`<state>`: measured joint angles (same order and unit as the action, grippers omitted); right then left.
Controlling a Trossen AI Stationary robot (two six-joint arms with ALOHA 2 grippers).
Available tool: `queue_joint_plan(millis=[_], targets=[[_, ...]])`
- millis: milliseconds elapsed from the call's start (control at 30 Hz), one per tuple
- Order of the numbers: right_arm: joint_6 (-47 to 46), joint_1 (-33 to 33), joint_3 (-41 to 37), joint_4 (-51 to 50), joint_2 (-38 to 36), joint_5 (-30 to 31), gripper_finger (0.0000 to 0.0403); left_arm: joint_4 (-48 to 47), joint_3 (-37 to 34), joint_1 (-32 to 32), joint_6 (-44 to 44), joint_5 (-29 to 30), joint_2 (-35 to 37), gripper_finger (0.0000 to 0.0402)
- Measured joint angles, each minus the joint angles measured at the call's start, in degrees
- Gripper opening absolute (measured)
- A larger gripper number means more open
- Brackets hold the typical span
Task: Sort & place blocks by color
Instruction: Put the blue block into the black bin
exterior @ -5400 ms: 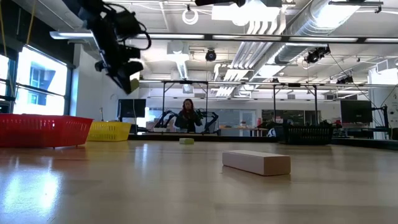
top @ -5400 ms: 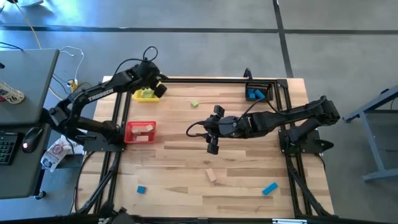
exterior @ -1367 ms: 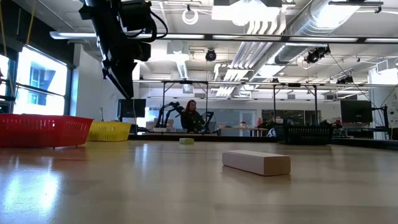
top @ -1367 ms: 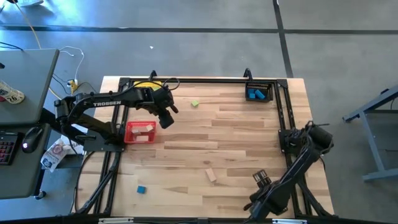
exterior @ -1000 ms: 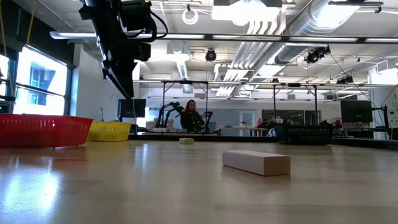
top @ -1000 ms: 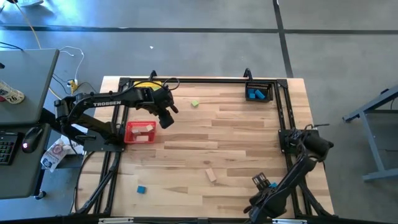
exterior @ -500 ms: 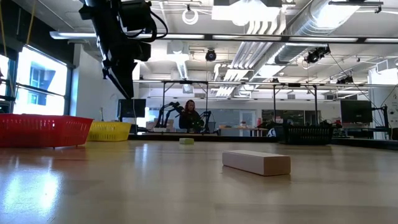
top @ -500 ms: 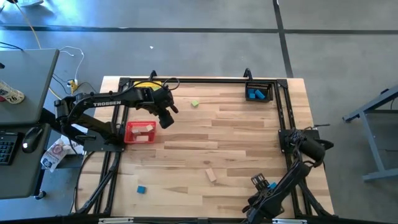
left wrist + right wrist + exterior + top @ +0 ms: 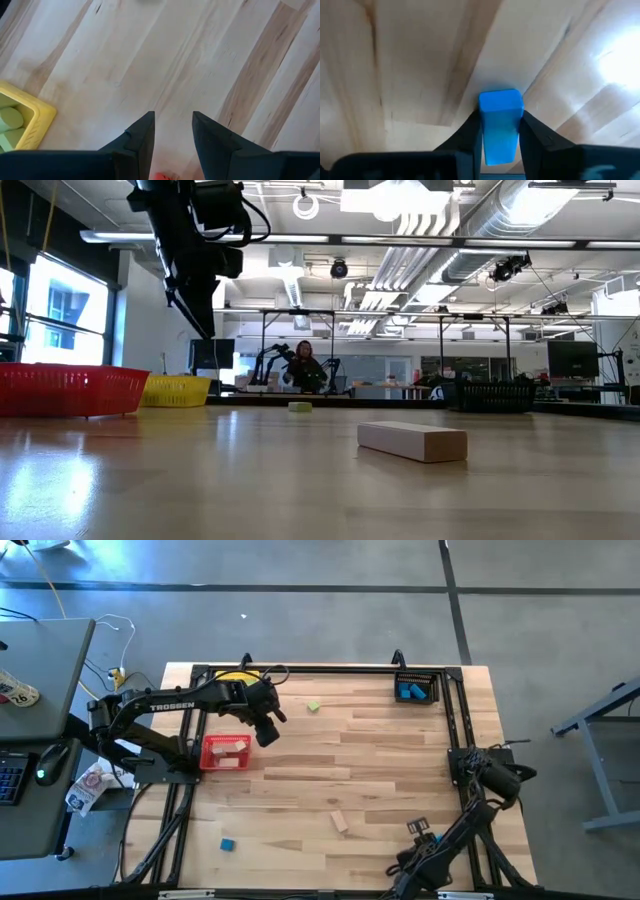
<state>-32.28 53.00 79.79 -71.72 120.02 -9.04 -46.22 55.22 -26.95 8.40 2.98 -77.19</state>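
Right gripper (image 9: 500,142): low over the near right part of the table (image 9: 380,760), its two fingers pinching a blue block (image 9: 500,125) from both sides; in the high view the same block shows as a blue speck at the gripper tip.
Left gripper (image 9: 173,131): raised above the table's far left, between the yellow bin (image 9: 232,673) and the red bin (image 9: 226,752); jaws spread a little with nothing between them.
Tan block (image 9: 341,822): lying flat on the bare wood near the table's middle front, well apart from both grippers; it shows large in the low view (image 9: 412,440).
Green block (image 9: 314,706): alone on the far side of the table, near the left gripper.
Loose blue block (image 9: 228,844): near the front left corner.
Red bin: holds tan pieces.
Yellow bin: green pieces visible inside from the left wrist view (image 9: 25,120).
Black bin (image 9: 417,687): at the far right corner, with blue pieces in it.
Background: a person (image 9: 305,366) sits in the room beyond the table.
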Motion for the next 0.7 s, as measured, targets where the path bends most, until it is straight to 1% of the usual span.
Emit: queue_joint_plan(millis=[100, 200, 367, 467, 600, 700], targets=[[-4.60, -0.57, 0.00, -0.19, 0.00, 0.05, 0.0068, 0.31, 0.00, 0.01, -0.98, 0.26, 0.00, 0.0115], [-10.77, -1.72, -0.02, -0.76, -0.15, 2.32, 0.0068, 1.26, 0.00, 0.01, -2.67, 0.28, 0.00, 0.0115], [-18.39, -4.82, -0.02, -0.75, -2.14, 12.65, 0.0068, 1.39, 0.00, 0.01, -6.59, 0.24, 0.00, 0.0115], [-21.29, -7.76, -0.02, -1.41, -3.81, 18.92, 0.0068, 0.76, 0.00, -0.01, -7.77, -0.96, 0.00, 0.0115], [-23.85, -13.19, -0.02, -4.23, -6.39, 27.37, 0.0068, -0.70, 0.00, 0.32, -8.51, -5.97, 0.00, 0.0115], [-26.57, -18.36, -0.02, -6.45, -9.01, 31.84, 0.0068, -1.92, 0.00, 1.66, -10.21, -9.96, 0.00, 0.0115]])
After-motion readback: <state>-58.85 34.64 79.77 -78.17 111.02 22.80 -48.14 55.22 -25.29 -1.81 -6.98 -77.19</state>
